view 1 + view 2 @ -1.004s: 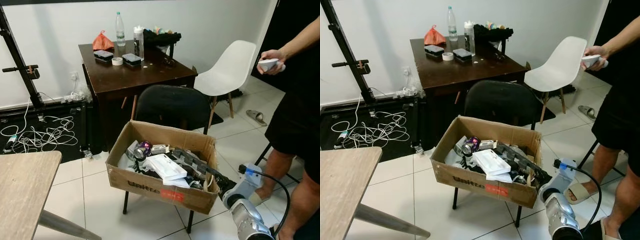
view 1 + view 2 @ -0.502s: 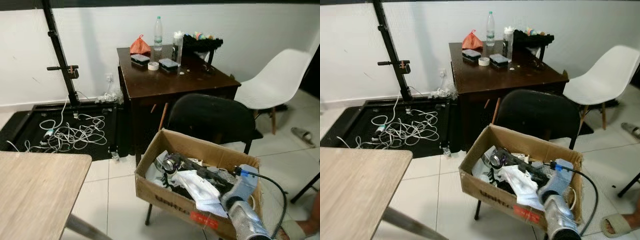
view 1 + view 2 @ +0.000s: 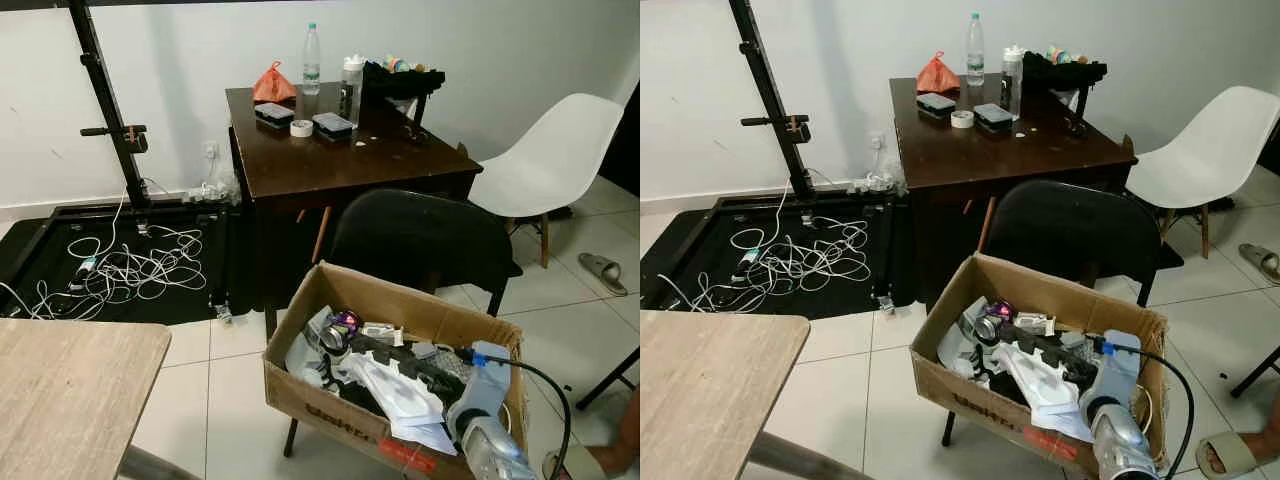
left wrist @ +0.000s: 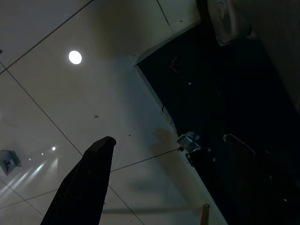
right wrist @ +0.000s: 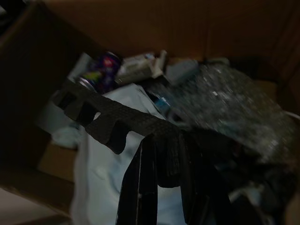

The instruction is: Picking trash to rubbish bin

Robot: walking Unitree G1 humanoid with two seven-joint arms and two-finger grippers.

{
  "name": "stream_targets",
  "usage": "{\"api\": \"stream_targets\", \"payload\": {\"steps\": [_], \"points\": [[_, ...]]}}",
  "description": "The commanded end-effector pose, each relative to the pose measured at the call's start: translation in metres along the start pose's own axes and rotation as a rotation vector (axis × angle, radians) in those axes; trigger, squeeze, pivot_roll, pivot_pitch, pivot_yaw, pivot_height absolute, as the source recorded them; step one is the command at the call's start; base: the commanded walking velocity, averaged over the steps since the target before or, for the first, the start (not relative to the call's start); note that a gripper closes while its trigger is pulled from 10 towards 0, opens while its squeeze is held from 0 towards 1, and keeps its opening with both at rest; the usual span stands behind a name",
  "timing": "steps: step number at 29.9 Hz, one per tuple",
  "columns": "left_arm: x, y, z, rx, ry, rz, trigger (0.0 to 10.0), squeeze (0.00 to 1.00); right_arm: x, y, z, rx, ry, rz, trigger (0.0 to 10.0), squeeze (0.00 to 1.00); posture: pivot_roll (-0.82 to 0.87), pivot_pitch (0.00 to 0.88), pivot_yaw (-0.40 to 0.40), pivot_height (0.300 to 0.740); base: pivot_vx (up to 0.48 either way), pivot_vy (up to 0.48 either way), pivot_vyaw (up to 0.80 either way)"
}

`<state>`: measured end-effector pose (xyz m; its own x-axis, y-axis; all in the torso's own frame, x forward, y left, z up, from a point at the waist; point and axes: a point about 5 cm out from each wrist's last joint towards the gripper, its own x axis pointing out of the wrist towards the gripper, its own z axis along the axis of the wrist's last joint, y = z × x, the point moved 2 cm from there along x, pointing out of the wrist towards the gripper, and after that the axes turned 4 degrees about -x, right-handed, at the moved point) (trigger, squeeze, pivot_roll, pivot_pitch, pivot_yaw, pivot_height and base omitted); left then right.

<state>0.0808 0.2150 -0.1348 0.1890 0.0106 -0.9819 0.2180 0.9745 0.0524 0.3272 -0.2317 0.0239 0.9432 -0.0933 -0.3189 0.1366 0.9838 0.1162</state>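
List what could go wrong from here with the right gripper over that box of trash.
1. The right gripper is shut on the black foam strip above the cardboard box; the long strip may snag other trash when released.
2. The box rests on the black chair and juts past its seat, so a push from the arm might tip it.
3. The arm's black cable loops over the box's rim and could catch.

I cannot read the cardboard box (image 3: pixel 330 410) lettering; at 5 o'clock, the frame edge crops a person's sandalled foot (image 3: pixel 1232 455).
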Motion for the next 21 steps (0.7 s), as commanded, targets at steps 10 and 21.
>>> {"api": "stream_targets", "payload": {"steps": [10, 21], "points": [[0.0, -0.006, -0.012, 0.004, 0.03, -0.035, 10.0, 0.0, -0.003, -0.004, -0.013, 0.003, 0.059, -0.026, 10.0, 0.0, -0.12, 0.126, 0.033, 0.74, 0.0, 0.0, -0.66], [0.0, -0.007, -0.012, 0.009, 0.027, -0.039, 10.0, 0.0, -0.001, 0.001, 0.0, -0.153, -0.011, 0.0, 10.0, 0.0, -0.12, 0.128, 0.041, 0.74, 0.0, 0.0, -0.15]]}}
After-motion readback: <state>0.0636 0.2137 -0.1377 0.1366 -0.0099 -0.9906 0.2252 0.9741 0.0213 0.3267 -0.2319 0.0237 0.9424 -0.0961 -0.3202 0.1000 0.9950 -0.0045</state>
